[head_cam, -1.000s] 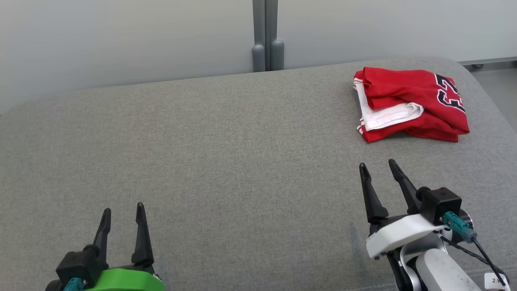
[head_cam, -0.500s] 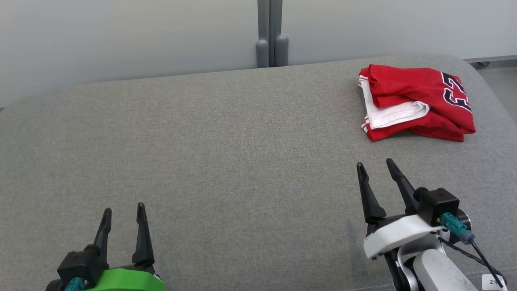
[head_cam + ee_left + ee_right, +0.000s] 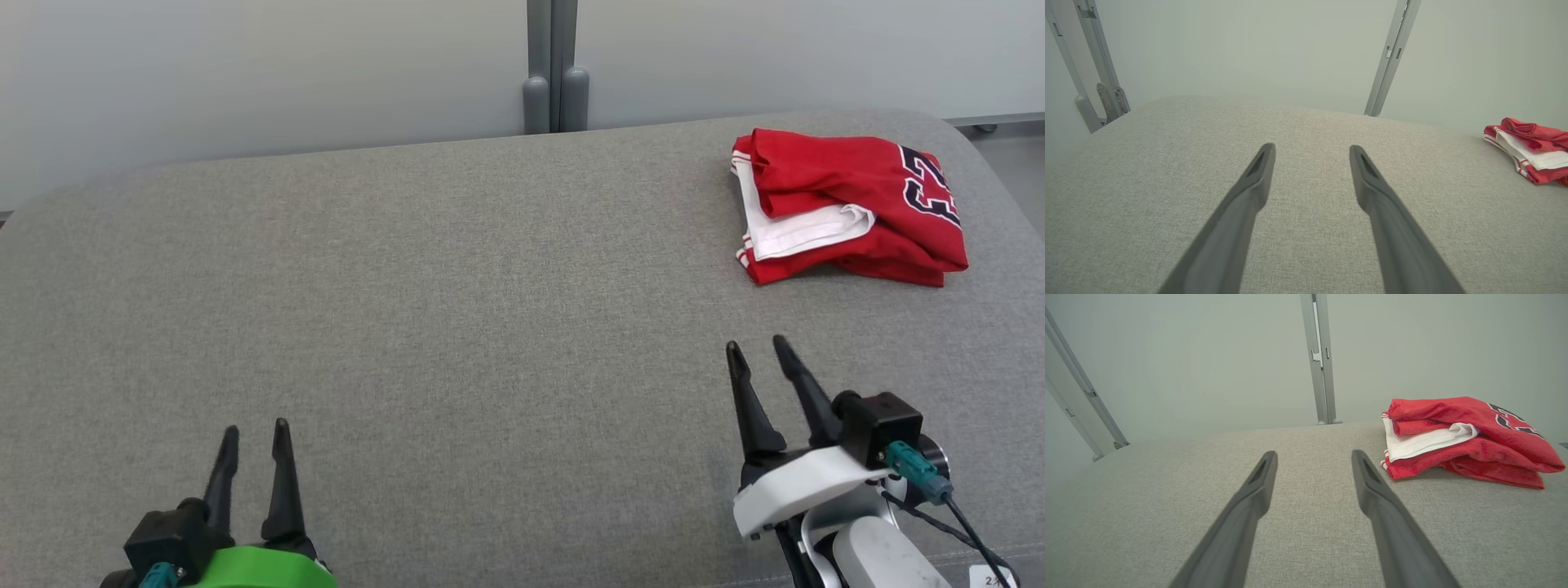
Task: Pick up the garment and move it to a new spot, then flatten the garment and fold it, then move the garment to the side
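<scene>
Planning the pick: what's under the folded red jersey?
The folded red-and-white jersey lies directly on the grey woven fabric surface. A white layer shows between its red folds. Anything beneath it is covered.

Grey upholstered surface (image 3: 457, 278) before pale wall (image 3: 245, 73).

On view from the head: one folded red-and-white jersey (image 3: 849, 204), one grey fabric-covered surface (image 3: 457, 286), two grippers, the left gripper (image 3: 256, 426) and the right gripper (image 3: 756, 343), and two capped grey posts (image 3: 535, 102).
</scene>
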